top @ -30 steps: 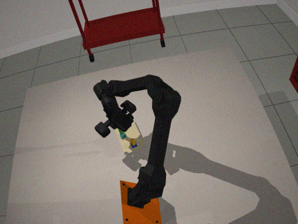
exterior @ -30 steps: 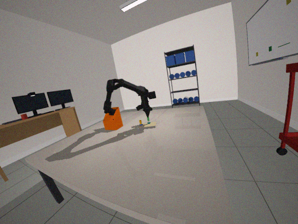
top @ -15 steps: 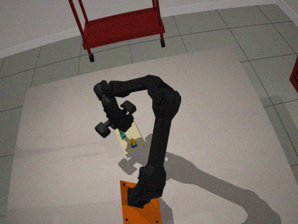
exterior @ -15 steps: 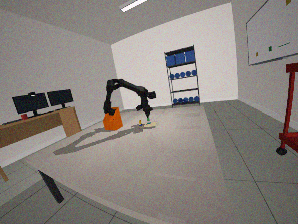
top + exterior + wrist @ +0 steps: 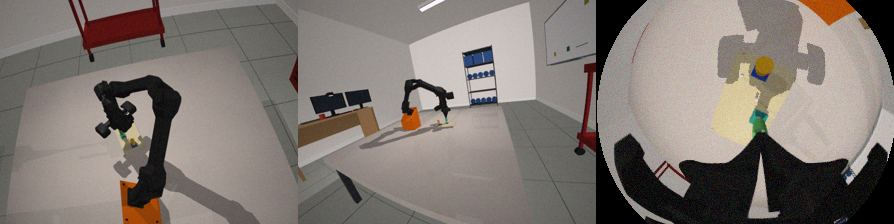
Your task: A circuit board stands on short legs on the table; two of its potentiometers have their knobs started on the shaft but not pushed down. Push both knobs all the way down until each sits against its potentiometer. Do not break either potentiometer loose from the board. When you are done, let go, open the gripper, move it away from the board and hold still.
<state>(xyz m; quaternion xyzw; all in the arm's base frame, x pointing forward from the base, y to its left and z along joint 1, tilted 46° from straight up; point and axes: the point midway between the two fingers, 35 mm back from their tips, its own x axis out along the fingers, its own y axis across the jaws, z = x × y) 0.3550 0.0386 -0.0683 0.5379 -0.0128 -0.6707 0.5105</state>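
The pale yellow circuit board (image 5: pixel 135 129) (image 5: pixel 451 124) (image 5: pixel 733 112) stands low on the table. A green knob (image 5: pixel 121 132) (image 5: pixel 446 119) (image 5: pixel 759 126) stands upright over a teal potentiometer (image 5: pixel 123 136) (image 5: pixel 447 123) (image 5: pixel 758 116). An orange-yellow knob (image 5: pixel 132 141) (image 5: pixel 438 122) (image 5: pixel 764 65) stands over a blue potentiometer (image 5: pixel 134 145) (image 5: pixel 439 124) (image 5: pixel 759 75), nearer the arm's base. My gripper (image 5: pixel 446 117) (image 5: pixel 760 135) is shut and empty, its tips directly above the green knob, at or very close to its top. The tips hide part of that knob in the wrist view; whether they touch it cannot be told.
The arm's orange base block (image 5: pixel 140 212) (image 5: pixel 411 121) stands on the table (image 5: pixel 213 140) (image 5: pixel 448 160) near the board's blue-potentiometer end. The arm's shadow falls across part of the board. A red cart (image 5: pixel 123 28) stands on the floor beyond the table.
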